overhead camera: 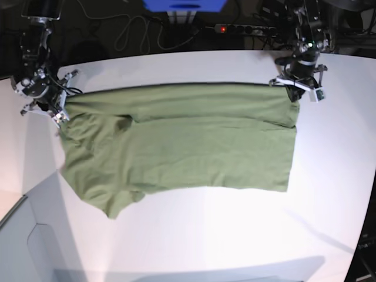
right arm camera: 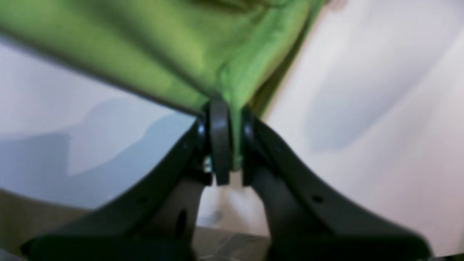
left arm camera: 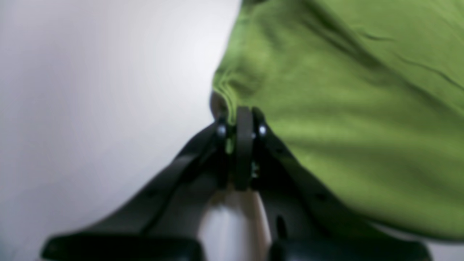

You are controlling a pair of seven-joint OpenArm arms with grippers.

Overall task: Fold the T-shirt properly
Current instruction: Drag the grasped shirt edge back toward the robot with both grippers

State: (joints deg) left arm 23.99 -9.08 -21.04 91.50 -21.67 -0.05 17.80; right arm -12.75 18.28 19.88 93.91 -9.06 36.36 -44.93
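T-shirt (overhead camera: 176, 144) lies stretched, long axis across the white worktop (overhead camera: 235, 235). Wrist views alone show left end effector (left arm camera: 242, 119) and right end effector (right arm camera: 224, 116) pinching its corners

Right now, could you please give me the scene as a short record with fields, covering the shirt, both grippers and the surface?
garment: olive-green T-shirt, spread wide across the table, part folded over along its far edge
surface: white table
left gripper: shut on the T-shirt, pinching a far corner, on the right in the base view
right gripper: shut on the T-shirt, pinching the opposite far corner
shirt state: far edge stretched between the two grippers; near edge lying on the table
fold: not finished
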